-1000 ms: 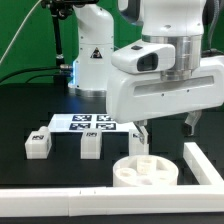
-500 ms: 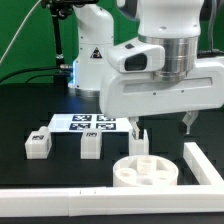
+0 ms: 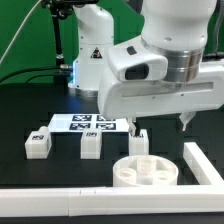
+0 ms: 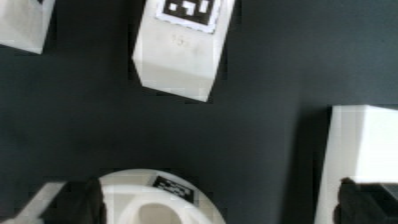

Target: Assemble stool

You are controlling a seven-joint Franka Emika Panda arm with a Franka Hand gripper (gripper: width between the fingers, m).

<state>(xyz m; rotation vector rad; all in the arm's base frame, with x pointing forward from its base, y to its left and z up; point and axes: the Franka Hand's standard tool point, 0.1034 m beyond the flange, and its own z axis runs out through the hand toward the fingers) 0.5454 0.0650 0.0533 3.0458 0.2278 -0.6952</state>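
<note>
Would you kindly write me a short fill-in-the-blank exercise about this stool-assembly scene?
1. The gripper is ___ and holds nothing.
2. The round white plastic disc seat lies on the ___ table.
3. The exterior view shows ___ white rectangular block legs.
Missing words: open; black; three.

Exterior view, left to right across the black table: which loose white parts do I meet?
Small white rectangular block leg → second white block leg → round white rimmed disc seat → side arm of the long white L-shaped bar. Third block leg overlaps the seat's span: left out.
</note>
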